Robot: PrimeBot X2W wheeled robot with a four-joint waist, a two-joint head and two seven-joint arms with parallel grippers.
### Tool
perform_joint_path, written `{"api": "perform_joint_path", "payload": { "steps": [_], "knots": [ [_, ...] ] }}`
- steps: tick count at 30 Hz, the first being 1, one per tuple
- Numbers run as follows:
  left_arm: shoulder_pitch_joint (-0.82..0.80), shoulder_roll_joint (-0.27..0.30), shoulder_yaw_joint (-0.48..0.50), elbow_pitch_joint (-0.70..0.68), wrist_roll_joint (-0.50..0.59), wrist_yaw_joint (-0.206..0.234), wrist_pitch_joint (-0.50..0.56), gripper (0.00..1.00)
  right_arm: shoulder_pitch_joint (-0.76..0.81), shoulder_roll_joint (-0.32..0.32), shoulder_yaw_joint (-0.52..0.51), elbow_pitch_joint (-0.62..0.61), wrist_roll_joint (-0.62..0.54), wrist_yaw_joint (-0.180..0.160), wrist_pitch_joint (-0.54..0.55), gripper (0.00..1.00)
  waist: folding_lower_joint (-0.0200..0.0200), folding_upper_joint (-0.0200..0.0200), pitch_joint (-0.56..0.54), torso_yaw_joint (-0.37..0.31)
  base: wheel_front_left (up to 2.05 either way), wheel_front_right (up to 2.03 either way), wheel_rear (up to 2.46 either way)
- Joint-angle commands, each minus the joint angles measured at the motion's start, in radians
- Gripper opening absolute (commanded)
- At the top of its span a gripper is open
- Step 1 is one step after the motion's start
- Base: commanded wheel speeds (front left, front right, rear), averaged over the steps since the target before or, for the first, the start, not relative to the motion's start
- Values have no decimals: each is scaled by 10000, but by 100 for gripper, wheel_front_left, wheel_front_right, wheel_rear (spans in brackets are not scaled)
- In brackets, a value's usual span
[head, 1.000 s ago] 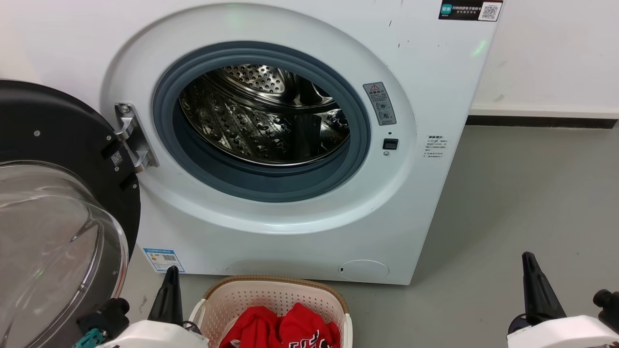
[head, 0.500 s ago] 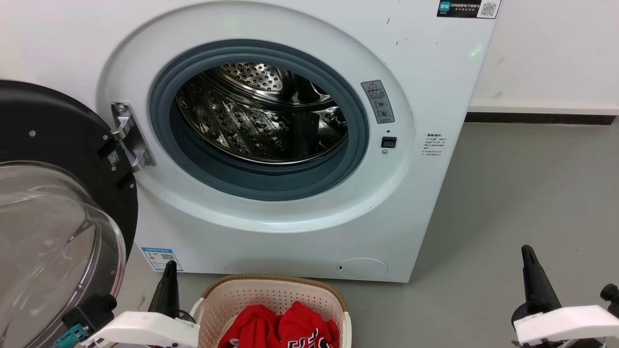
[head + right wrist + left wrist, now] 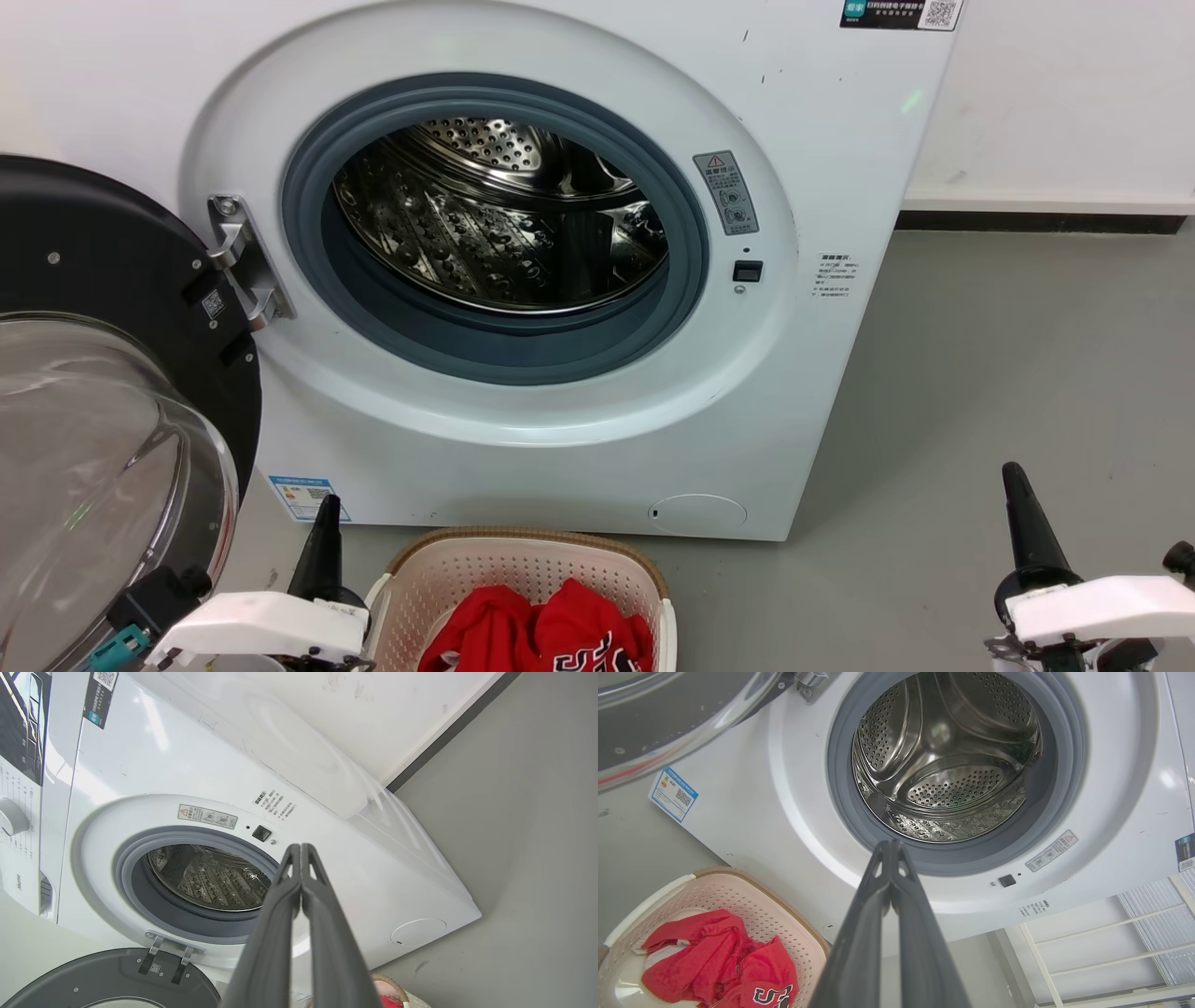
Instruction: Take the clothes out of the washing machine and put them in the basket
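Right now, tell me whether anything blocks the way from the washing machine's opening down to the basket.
Nothing visible does. The door is swung open to the left, clear of the drum, and the basket stands on the floor just below the opening. The red clothes already lie in it.

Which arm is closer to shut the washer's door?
Probably left: the left end effector sits beside the open round black-rimmed glass door; the right end effector is far off.
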Motion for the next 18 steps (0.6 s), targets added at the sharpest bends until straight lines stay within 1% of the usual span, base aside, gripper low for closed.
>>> {"api": "perform_joint_path", "payload": {
  "steps": [1,18],
  "knots": [
    [-278,-32,65,-63,-301,-61,81,0,-269,-32,-27,-32,329,-1,66,0,-1,0,7,-5,0,0,0],
    [-523,-94,282,110,-2107,-272,511,0,-564,-36,-60,209,2194,-2,492,0,-1,0,85,-65,0,0,0]
  ]
}}
